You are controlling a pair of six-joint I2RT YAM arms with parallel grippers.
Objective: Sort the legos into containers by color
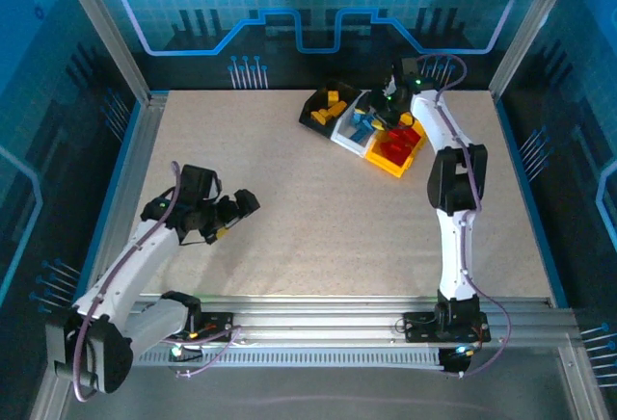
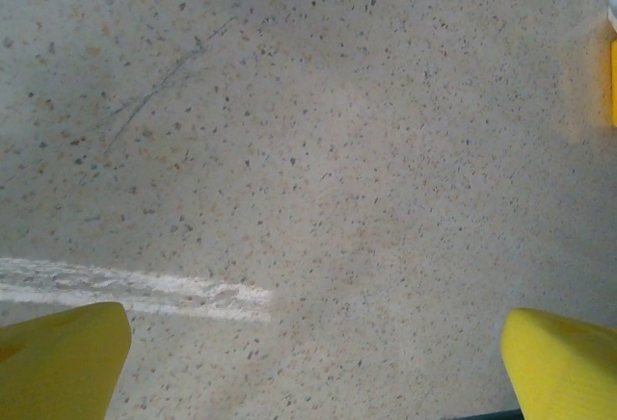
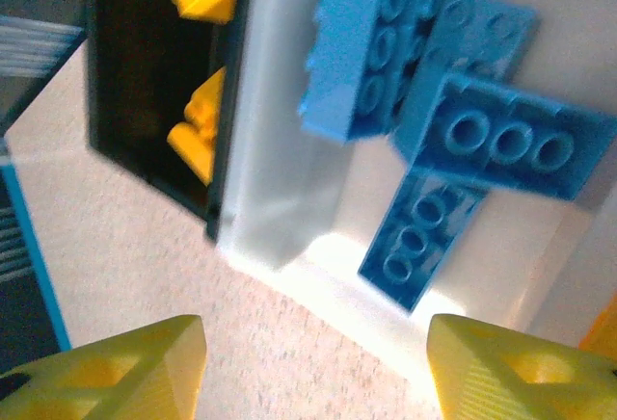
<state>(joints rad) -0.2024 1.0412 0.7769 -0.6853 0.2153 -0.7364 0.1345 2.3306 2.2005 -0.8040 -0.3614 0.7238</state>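
Three containers stand in a slanted row at the back right: a black bin (image 1: 316, 112) with yellow legos (image 1: 333, 104), a white bin (image 1: 347, 134) with blue legos (image 1: 362, 123), and a yellow bin (image 1: 390, 162) with red legos (image 1: 405, 141). My right gripper (image 1: 386, 102) hovers over the white bin. In the right wrist view it (image 3: 313, 362) is open and empty, above the white bin's near wall (image 3: 280, 150). Several blue legos (image 3: 492, 131) lie inside, one tilted (image 3: 357, 44). My left gripper (image 1: 236, 213) is open over bare table (image 2: 318, 357).
The black bin (image 3: 135, 102) with yellow legos (image 3: 198, 131) lies left of the white one in the right wrist view. Speckled beige tabletop (image 1: 318, 227) spreads between the arms. Metal frame posts and blue panels ring the table.
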